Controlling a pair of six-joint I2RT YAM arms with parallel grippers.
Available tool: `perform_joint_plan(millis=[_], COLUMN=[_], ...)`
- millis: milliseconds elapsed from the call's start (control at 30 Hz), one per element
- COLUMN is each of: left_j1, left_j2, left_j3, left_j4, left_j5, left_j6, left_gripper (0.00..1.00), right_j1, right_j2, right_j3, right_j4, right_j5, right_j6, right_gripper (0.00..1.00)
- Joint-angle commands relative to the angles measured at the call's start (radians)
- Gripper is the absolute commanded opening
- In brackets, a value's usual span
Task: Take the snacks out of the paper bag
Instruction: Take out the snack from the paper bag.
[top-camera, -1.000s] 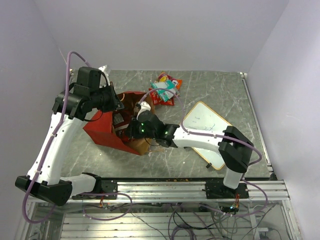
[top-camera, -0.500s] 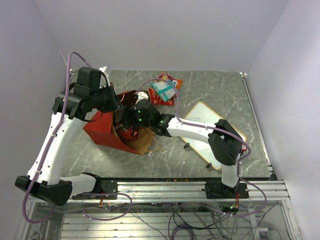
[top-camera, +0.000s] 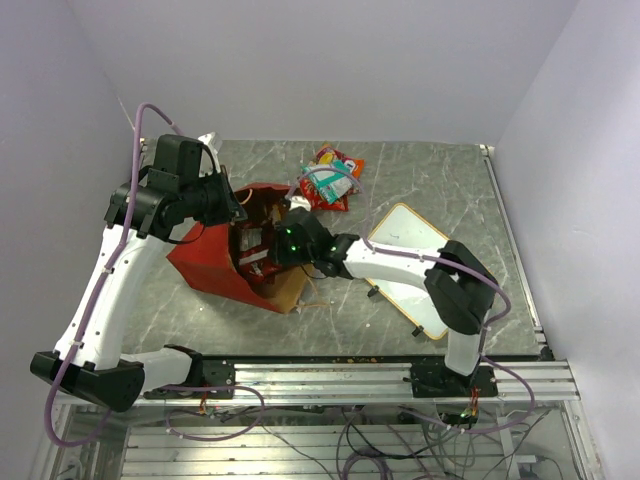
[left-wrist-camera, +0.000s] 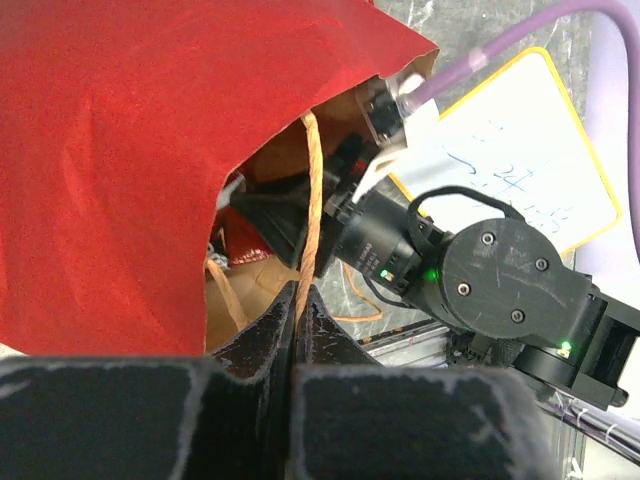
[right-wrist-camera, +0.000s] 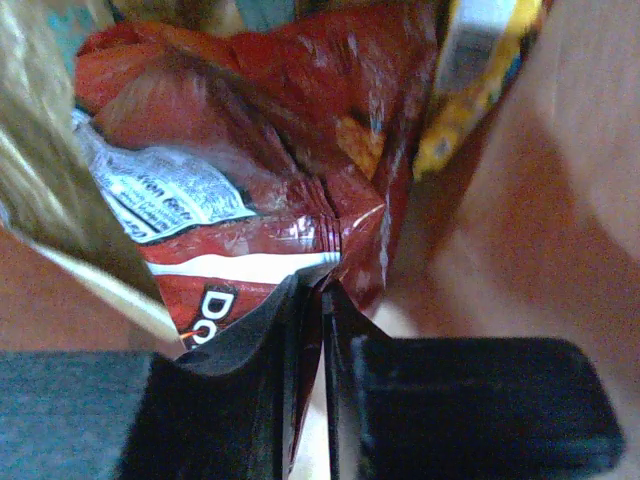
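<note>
Two grips are set: my left pincer (left-wrist-camera: 296, 298) pinches the handle (left-wrist-camera: 310, 200) of the bag (left-wrist-camera: 120, 150); my right pincer (right-wrist-camera: 322, 292), inside the bag, clamps a red packet (right-wrist-camera: 250, 130). I should withdraw straight out through the bag's mouth, handle taut.

Paper bag (left-wrist-camera: 110, 150): I note matt red paper outside, brown kraft within, and a thin twisted string handle (left-wrist-camera: 308, 200). Red chip packet (right-wrist-camera: 250, 140): glossy, crinkled foil. Table (top-camera: 430, 170): smooth grey marbled surface.

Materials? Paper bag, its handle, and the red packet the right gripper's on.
Paper bag: matte red paper outside, brown kraft inside; soft creases. Handle: thin tan twisted cord, probably paper twine. Red packet: glossy crinkled film, likely foil-lined plastic; sharp highlights.
</note>
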Motion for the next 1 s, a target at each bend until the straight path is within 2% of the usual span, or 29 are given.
perform_joint_plan(millis=[0,233,467,567,733,867,933,967], left_j1=[0.001,0.001,0.001,0.001,0.001,0.001,0.001,0.001], left_j2=[0.003,0.011,0.000,-0.011,-0.028,-0.036,-0.039,-0.040], left_j3=[0.029,0.033,0.031,0.023,0.026,0.032,0.034,0.036], left_j4=[0.007,0.019,0.021,0.018,-0.003,-0.017,-0.023,-0.025], left_j5=[-0.004,0.002,-0.002,0.002,-0.004,-0.001,-0.001,-0.002], left_j6=[-0.008,-0.013,-0.020,-0.023,-0.020,-0.018,-0.017,-0.017], left_gripper=[0.07,0.07,0.07,0.07,0.07,0.07,0.07,0.07], right_j1=[0.029,0.146,0.196,0.196,0.184,0.159,0.140,0.127], right_j2=[-0.096,-0.215,-0.351,-0.387,-0.339,-0.304,-0.305,-0.307], right_j3=[-0.118,-0.237,-0.380,-0.408,-0.277,-0.232,-0.243,-0.258], right_j4=[0.026,0.046,0.059,0.066,0.005,0.009,0.037,0.057], right_j5=[-0.079,-0.044,0.056,0.103,0.138,0.110,0.082,0.055], right_j6=[0.052,0.041,0.078,0.045,-0.113,-0.167,-0.174,-0.177], right_gripper=[0.11,0.00,0.00,0.00,0.16,0.31,0.44,0.55])
